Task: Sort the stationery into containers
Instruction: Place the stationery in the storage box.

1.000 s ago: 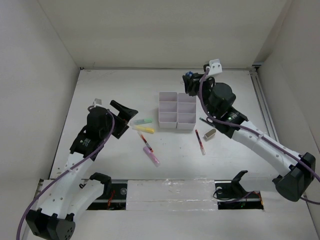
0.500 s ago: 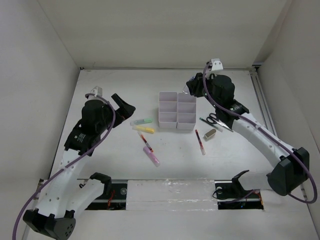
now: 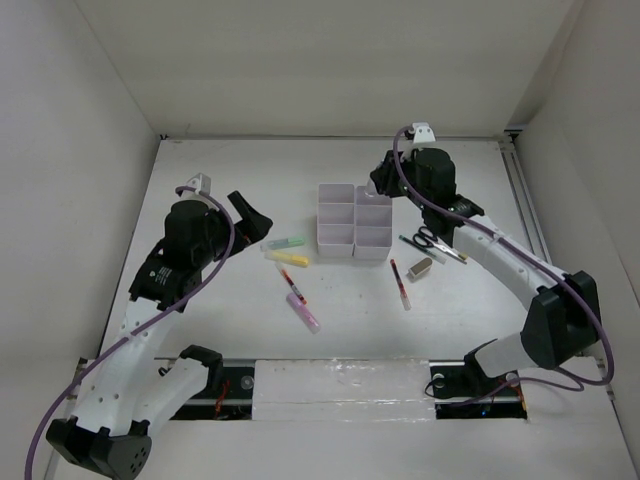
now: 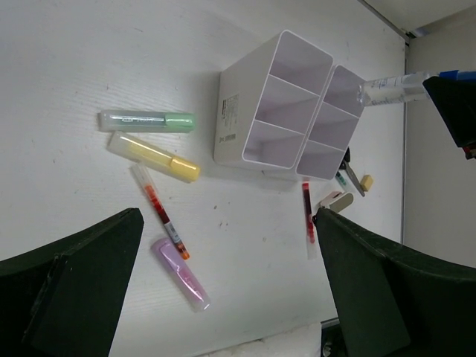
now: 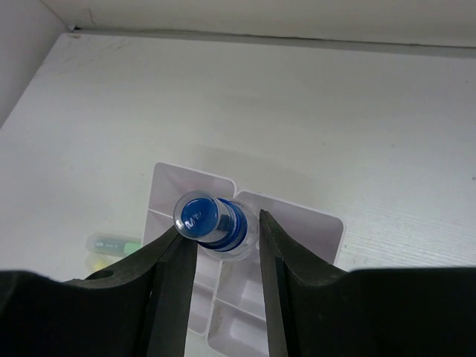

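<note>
the right fingers [image 5: 172, 282], dark and flat-faced, are clamped on the blue piece [image 5: 212, 222]: a round blue cap on a clear plastic barrel, seen end-on. it hangs over the far end of the tray [image 5: 192, 177], but which cell lies under it is hard to tell. in the left wrist view only its clear barrel and a sliver of blue show.

the tray is thin-walled white plastic with six square cells, two by three, and a small label on one long wall. the left fingers [image 4: 74, 275] are spread wide and hold nothing; they show as two dark wedges cut off by the frame.

on the matte white worktop [image 3: 220, 170], left of the tray, lie a green highlighter [image 4: 146, 120], a yellow highlighter [image 4: 154, 157], a thin red pen [image 4: 160, 212] and a pink highlighter [image 4: 181, 273], all slim cylinders. right of the tray lie another red pen [image 4: 307, 227], a beige eraser [image 3: 420, 267] and scissors [image 3: 432, 242], which the tray partly hides from the left wrist.
</note>
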